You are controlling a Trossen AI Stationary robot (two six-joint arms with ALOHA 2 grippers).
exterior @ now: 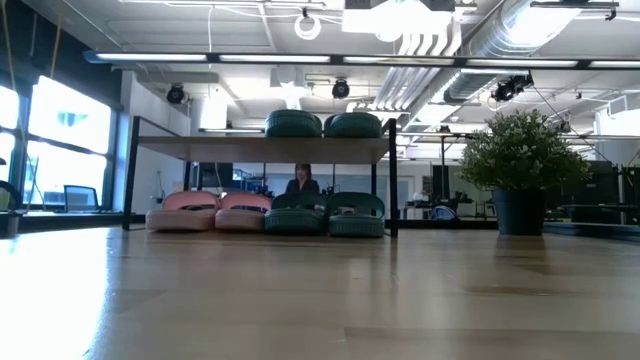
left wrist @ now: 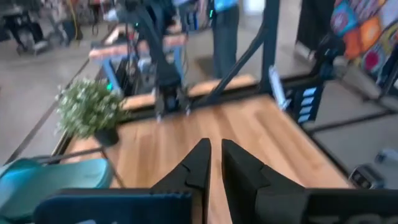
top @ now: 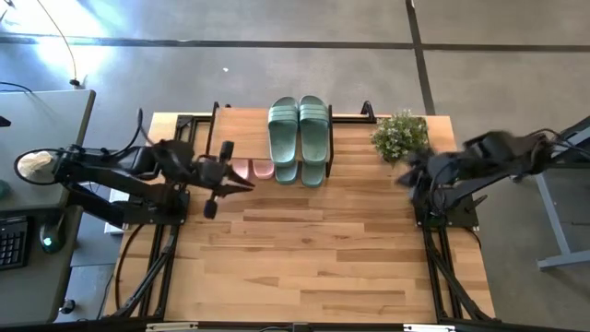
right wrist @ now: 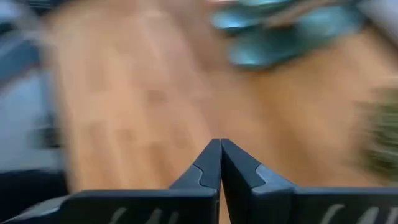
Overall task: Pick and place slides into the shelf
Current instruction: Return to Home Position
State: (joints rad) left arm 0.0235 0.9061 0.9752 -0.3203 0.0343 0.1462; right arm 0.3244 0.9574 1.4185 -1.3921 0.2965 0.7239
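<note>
Light wooden surface (top: 313, 267), seen from above and from its own level.

- The low shelf (top: 241, 129), with a light plank top and a thin black metal frame, is set at the middle of the surface's far edge.
- The top green pair (top: 298, 124) of ribbed-strap rubber slides is laid on the plank, toward its right half. The two lie side by side, with long axes running from far edge to near edge and straps toward the far ends.
- The lower green pair (top: 300, 171) is placed on the surface under the plank, directly below the top pair and on the same axis. The near ends project past the plank.
- The light pink pair (top: 251, 169) is set just left of the lower green pair, parallel to it and also under the plank.
- A leafy potted plant (top: 401, 136) in a dark pot is noted by the far right corner, just off the shelf's right end.
- A person (exterior: 302, 180) is seen in the room beyond the shelf.
- The left gripper (left wrist: 216, 144) is held above the surface, just in front of the pink pair. Its jaws are parted by a narrow slit and nothing is grasped.
- The right gripper (right wrist: 220, 142) is held near the right edge, close to the plant. Its jaws are clenched together on nothing.
</note>
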